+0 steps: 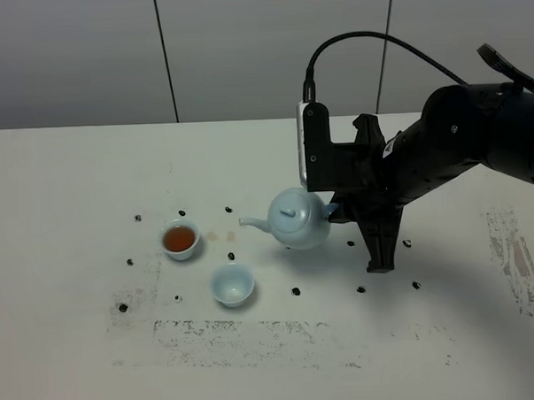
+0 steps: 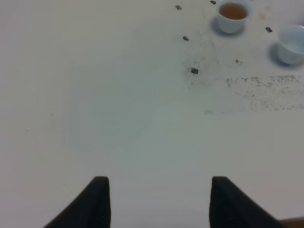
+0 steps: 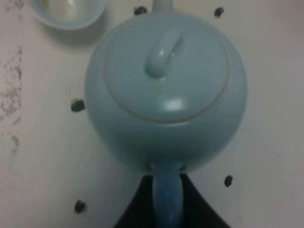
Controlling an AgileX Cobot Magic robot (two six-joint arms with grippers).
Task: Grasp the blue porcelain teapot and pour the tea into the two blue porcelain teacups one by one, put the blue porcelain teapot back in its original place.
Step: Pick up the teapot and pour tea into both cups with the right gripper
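Observation:
The blue porcelain teapot (image 1: 294,218) sits roughly upright at the table's middle, spout pointing left toward the cups. My right gripper (image 1: 336,211) is shut on its loop handle; in the right wrist view the dark fingers (image 3: 137,209) flank the handle (image 3: 167,194) below the teapot's (image 3: 166,85) lid. Whether the pot rests on the table or hangs just above it, I cannot tell. One teacup (image 1: 180,239) holds brown tea; the other teacup (image 1: 233,284) is empty. My left gripper (image 2: 159,192) stands open over bare table, far from the filled teacup (image 2: 232,16) and the empty teacup (image 2: 290,43).
Small black dots (image 1: 296,291) ring the cups and the teapot's spot on the white table (image 1: 72,191). Scuffed grey patches (image 1: 255,329) lie toward the front and at the right (image 1: 513,251). A grey wall stands behind the table.

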